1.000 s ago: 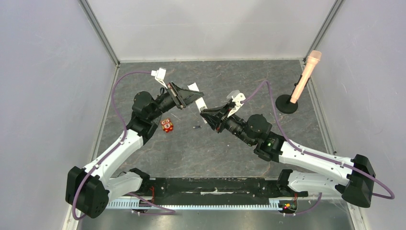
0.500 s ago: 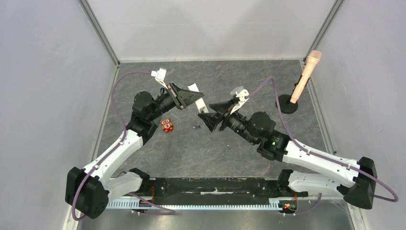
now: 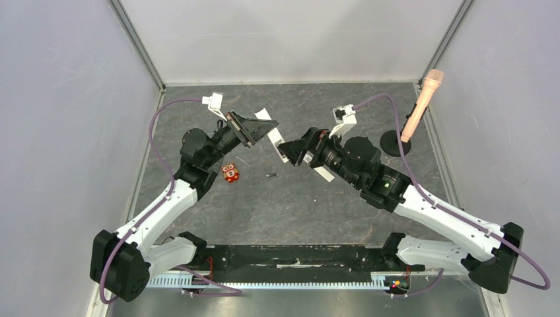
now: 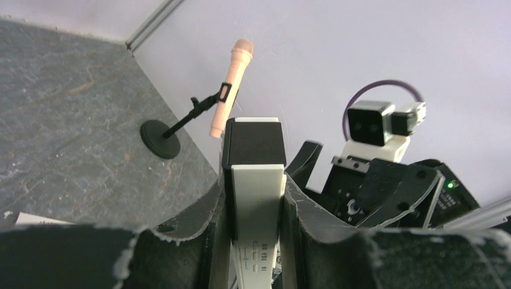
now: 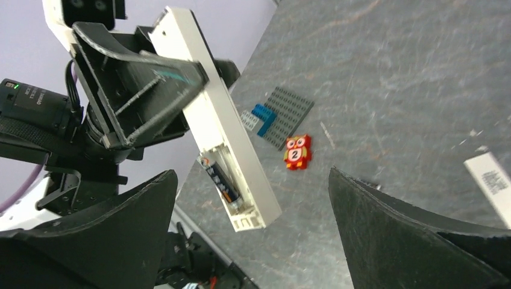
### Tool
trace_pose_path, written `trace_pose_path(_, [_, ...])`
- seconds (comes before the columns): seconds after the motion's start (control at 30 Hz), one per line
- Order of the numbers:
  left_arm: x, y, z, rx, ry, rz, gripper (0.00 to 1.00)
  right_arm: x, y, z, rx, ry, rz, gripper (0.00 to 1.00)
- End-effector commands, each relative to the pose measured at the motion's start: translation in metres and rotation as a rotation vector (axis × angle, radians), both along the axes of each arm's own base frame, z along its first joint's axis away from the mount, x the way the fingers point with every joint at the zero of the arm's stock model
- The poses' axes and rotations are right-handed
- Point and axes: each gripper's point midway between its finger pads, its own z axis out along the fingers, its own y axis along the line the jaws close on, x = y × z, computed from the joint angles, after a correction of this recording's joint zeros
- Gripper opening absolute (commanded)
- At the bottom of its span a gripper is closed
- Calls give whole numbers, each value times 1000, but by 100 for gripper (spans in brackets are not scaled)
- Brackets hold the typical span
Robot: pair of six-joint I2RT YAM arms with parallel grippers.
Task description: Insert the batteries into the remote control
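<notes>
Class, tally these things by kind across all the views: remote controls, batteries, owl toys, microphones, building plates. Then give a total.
Remote control: 1
Batteries: 2, one seated in it, one loose
Owl toy: 1
Microphone: 1
Building plate: 1
Total: 6

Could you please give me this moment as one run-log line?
left gripper: shut on remote control, raised | right gripper: open, empty | one battery: in remote's open compartment | other battery: on table
</notes>
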Motion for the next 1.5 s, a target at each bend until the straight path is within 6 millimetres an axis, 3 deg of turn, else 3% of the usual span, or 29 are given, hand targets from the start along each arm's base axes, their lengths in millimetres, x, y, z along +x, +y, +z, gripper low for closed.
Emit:
trace_pose_path(0.0, [-1,12,38,-125,-104,61,2,-8,12,5,111,133,41,98])
trace_pose_path(0.2, [3,16,41,-177,-82,97,2,-4,14,28,252,129,30,98])
trace_pose_path(0.47, [5,20,42,-255,-25,111,2,9,21,17,335,240,7,98])
trace_pose_path(0.7, [1,15,39,-262,-28,94,2,14,23,25,467,242,4,98])
trace_pose_path(0.87, [1,14,34,-265,-18,100,2,16,29,21,458,258,12,98])
trace_pose_path(1.2, [1,14,32,-260,-18,111,2,18,33,3,439,306,19,72])
trace_pose_path(1.47, [3,19,37,-274,2,137,2,19,31,-5,432,323,20,58])
